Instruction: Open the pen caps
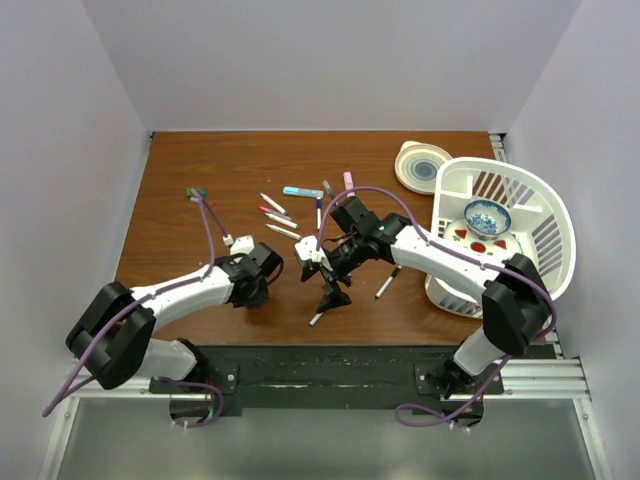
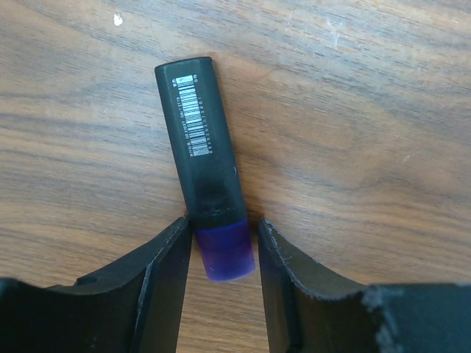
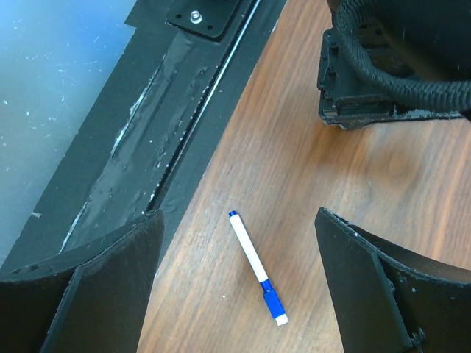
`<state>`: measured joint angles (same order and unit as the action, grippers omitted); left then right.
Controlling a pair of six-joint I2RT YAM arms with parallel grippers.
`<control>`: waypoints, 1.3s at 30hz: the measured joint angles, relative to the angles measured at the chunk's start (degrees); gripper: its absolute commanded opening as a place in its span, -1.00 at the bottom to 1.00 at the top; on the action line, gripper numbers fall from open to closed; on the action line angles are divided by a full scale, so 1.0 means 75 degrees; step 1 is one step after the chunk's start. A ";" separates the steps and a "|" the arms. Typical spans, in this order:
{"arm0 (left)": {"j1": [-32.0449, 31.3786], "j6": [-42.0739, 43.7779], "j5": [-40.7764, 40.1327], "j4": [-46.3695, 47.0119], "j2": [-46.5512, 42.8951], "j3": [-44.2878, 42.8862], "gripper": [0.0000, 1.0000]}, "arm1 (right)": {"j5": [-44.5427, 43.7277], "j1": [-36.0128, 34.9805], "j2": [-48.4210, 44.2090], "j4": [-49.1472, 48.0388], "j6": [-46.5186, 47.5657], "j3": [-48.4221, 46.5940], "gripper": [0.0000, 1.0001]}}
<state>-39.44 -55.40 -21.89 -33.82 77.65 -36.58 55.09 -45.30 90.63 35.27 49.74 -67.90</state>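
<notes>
The left pincer is down over a stubby black marker with a white barcode label. The marker lies flat on the brown wooden worktop, left of centre and close to the near edge. Its purple plastic cap points toward the wrist. The two black fingers stand narrow, one on each side of the purple plastic cap and just beside it. Whether they press on it I cannot tell.

The right pincer is spread wide and holds nothing, hanging above the worktop at the centre of the near edge. In its wrist view a slim white-barrelled pen lies on the wood between the fingers, apart from both. A short blue cap section sits toward one end of this pen. A black strip runs along the worktop's near edge beside it.

Farther back, around the middle, lies a loose scatter of thin white pens with coloured caps in red, blue, purple and pink. A green and teal pair lies at the far left, well apart from the scatter. One more white pen lies just right of the right pincer. A white slotted plastic basket stands at the right edge with a blue-patterned bowl inside. A round cream lid rests just beyond the basket.
</notes>
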 measured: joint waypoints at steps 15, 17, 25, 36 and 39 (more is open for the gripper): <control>-0.0452 -0.0262 -0.0259 0.0102 0.0160 -0.0128 -0.72 | 0.0050 0.0044 0.0000 0.0055 0.0076 0.0003 0.76; -0.0463 -0.0201 -0.0256 0.0169 0.0067 -0.0085 -0.88 | 0.0052 0.0070 -0.0009 0.0070 0.0099 0.0000 0.76; -0.0460 0.0793 0.0898 0.0574 -0.0376 0.0122 -1.00 | -0.0020 0.0306 -0.0023 0.0353 0.0755 0.0015 0.83; -0.0495 0.3008 0.4957 0.1498 0.0306 -0.0571 -1.00 | -0.1268 0.0341 -0.0889 0.0233 0.2407 0.1271 0.90; -0.0495 0.3369 0.5613 0.1606 0.0466 -0.0769 -1.00 | -0.1478 0.0341 -0.0892 0.0052 0.2629 0.1361 0.86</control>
<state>-43.16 -30.13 20.21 -21.78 81.14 -42.35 44.01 -42.74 83.94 35.66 69.45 -57.69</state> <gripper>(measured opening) 0.332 0.952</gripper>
